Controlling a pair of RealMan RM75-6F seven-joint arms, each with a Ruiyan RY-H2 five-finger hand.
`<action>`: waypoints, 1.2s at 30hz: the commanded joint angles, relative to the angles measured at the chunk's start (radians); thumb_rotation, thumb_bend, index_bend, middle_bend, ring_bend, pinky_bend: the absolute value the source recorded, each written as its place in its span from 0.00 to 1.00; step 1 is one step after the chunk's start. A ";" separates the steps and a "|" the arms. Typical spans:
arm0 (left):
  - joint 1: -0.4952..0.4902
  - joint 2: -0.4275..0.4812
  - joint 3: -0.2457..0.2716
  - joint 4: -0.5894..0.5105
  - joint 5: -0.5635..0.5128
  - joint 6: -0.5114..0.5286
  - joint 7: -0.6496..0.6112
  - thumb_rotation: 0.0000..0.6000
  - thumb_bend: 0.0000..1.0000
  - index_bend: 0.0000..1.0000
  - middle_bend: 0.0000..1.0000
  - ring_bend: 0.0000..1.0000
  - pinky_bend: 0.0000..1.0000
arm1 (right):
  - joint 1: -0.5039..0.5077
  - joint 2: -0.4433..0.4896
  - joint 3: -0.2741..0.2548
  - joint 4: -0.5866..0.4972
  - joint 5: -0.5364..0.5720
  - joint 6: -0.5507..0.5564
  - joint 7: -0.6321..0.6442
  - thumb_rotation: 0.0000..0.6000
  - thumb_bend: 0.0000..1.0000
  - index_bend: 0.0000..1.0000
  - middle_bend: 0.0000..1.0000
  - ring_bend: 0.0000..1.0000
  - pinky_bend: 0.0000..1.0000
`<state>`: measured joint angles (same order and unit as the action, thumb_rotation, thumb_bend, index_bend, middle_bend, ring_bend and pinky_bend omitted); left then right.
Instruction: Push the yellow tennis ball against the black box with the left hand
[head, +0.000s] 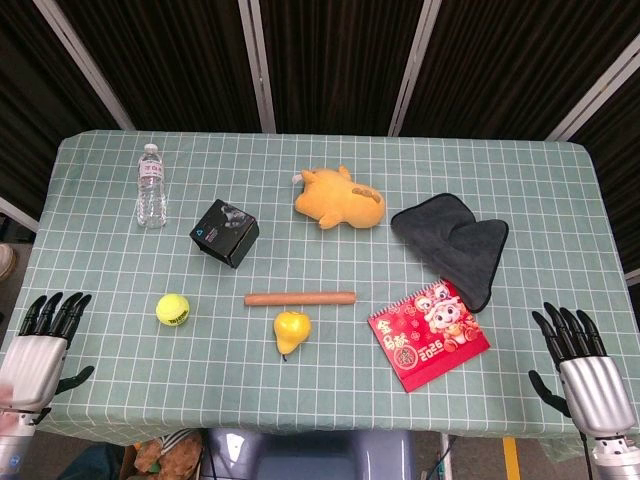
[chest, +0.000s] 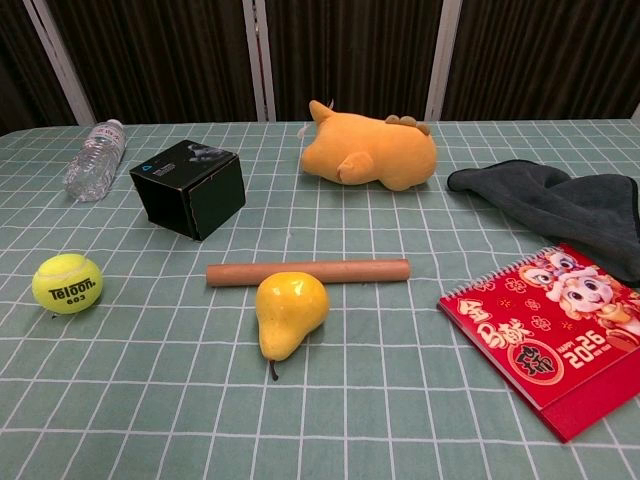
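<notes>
The yellow tennis ball (head: 172, 309) (chest: 67, 283) lies on the checked cloth near the table's front left. The black box (head: 225, 232) (chest: 189, 187) stands farther back and a little to the right, apart from the ball. My left hand (head: 42, 338) rests at the front left corner, left of the ball, fingers spread and holding nothing. My right hand (head: 585, 368) sits at the front right corner, fingers apart and empty. Neither hand shows in the chest view.
A water bottle (head: 151, 186) lies back left. A wooden rod (head: 300, 298) and yellow pear (head: 291, 330) sit right of the ball. A plush pig (head: 338, 199), dark cloth (head: 455, 241) and red calendar (head: 429, 335) fill the right half.
</notes>
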<state>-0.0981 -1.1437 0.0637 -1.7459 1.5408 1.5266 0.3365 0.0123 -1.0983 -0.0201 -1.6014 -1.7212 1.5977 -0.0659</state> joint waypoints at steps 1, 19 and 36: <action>0.000 -0.001 -0.002 0.001 0.001 -0.002 0.001 1.00 0.01 0.00 0.08 0.00 0.02 | -0.002 0.001 0.001 0.001 0.003 0.003 0.003 1.00 0.37 0.00 0.00 0.00 0.00; -0.047 -0.095 0.020 0.069 0.019 -0.144 0.113 1.00 0.37 0.48 0.56 0.26 0.36 | -0.002 0.015 0.001 -0.006 0.002 0.009 0.028 1.00 0.37 0.00 0.00 0.00 0.00; -0.173 -0.218 -0.019 0.135 -0.157 -0.425 0.350 1.00 0.41 0.48 0.62 0.32 0.45 | 0.001 0.030 0.008 -0.008 0.015 0.009 0.056 1.00 0.37 0.00 0.00 0.00 0.00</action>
<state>-0.2554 -1.3493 0.0518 -1.6175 1.4032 1.1231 0.6723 0.0132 -1.0682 -0.0120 -1.6095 -1.7065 1.6071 -0.0101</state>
